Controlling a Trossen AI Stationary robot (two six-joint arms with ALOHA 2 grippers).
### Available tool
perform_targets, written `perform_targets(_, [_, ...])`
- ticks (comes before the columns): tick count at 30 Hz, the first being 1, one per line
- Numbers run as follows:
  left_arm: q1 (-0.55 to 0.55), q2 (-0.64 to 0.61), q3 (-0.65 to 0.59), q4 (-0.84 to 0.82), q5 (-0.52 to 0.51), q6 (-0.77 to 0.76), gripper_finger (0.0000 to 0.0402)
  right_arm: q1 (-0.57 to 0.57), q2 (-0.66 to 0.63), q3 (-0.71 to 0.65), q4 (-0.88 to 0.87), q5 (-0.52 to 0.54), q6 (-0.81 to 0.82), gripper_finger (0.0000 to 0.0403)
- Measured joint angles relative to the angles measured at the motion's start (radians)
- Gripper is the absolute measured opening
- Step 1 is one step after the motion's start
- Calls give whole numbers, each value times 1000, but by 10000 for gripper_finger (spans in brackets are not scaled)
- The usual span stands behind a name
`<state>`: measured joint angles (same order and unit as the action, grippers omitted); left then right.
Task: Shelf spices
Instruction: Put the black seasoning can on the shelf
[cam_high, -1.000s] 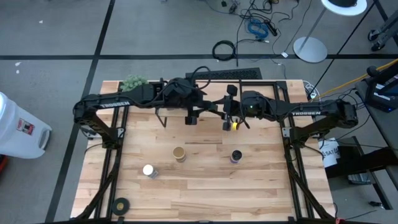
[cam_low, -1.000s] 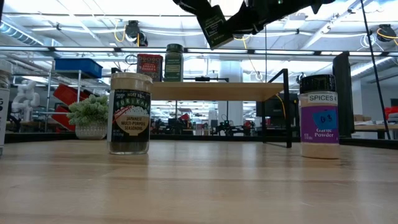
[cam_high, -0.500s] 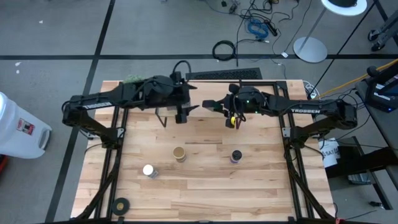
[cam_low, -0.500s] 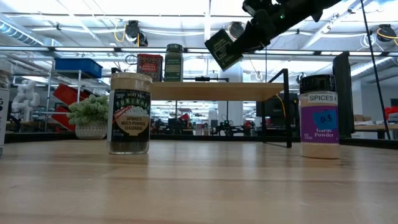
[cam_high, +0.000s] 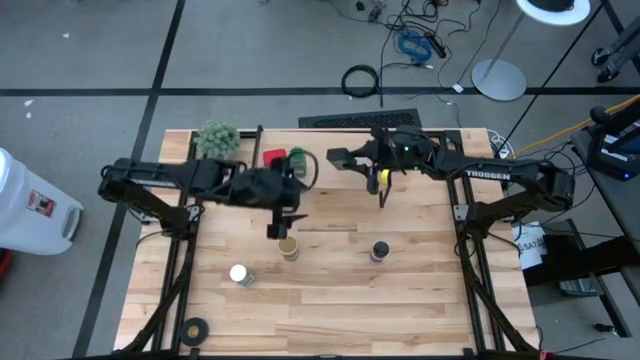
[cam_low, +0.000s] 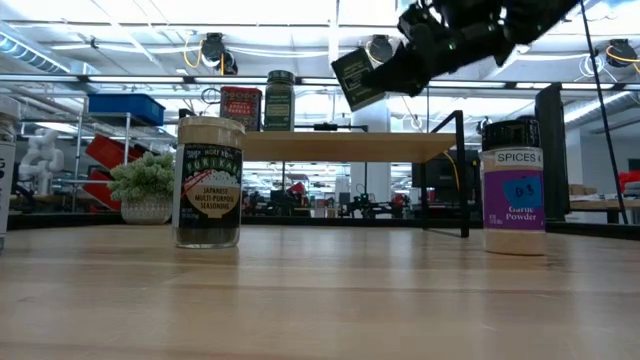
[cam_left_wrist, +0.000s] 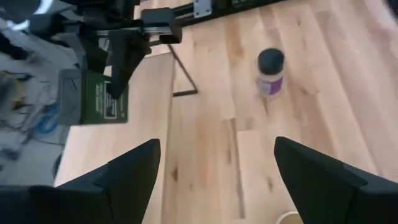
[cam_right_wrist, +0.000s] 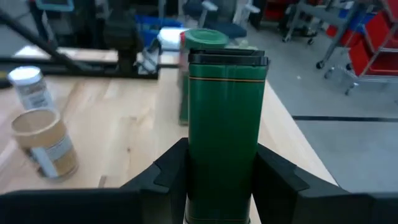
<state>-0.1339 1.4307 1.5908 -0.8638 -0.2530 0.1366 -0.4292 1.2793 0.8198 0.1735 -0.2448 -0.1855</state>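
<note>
- Step in hand, as we judge it: the right gripper (cam_right_wrist: 217, 180) carries a dark green square tin (cam_right_wrist: 226, 124) toward the shelf (cam_low: 345, 146); two spices already stand on it, the red tin (cam_low: 241, 108) and the green-lidded jar (cam_low: 280, 100).
- In the right wrist view we see the fingers clamped on the tin's lower sides, tin upright between them.
- In the low view the tin (cam_low: 352, 78) hangs tilted at upper centre of the frame, above the shelf board, not touching it, to the right of the two shelved items.
- In the high view the right gripper (cam_high: 345, 157) sits upper centre, just right of the green-lidded jar.
- Next move, we think: level the tin, lower it onto free board beside the green-lidded jar without knocking it, then let go.
- The left gripper (cam_high: 277, 228) is at centre of the high view, fingers spread apart and holding nothing, just above the tan cylinder (cam_high: 289, 248).
- We judge the left arm is lining up on that cylinder; it needs to drop down and straddle it.
- Left on the table: the white-lidded jar (cam_high: 239, 273) lower left, and the dark-lidded jar (cam_high: 380, 250) lower centre right, well apart from both grippers.
- In the left wrist view the dark-lidded jar (cam_left_wrist: 270, 71) shows upper right, and the tin (cam_left_wrist: 103, 98) in the other arm's grip at left.
</note>
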Motion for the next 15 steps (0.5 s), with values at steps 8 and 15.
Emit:
perform_targets(8, [-64, 0, -69, 6, -133, -25, 325, -38, 14, -59, 74, -51, 35, 130])
perform_targets(15, [-64, 0, -106, 61, -145, -22, 325, -38, 88, -59, 111, -49, 27, 130])
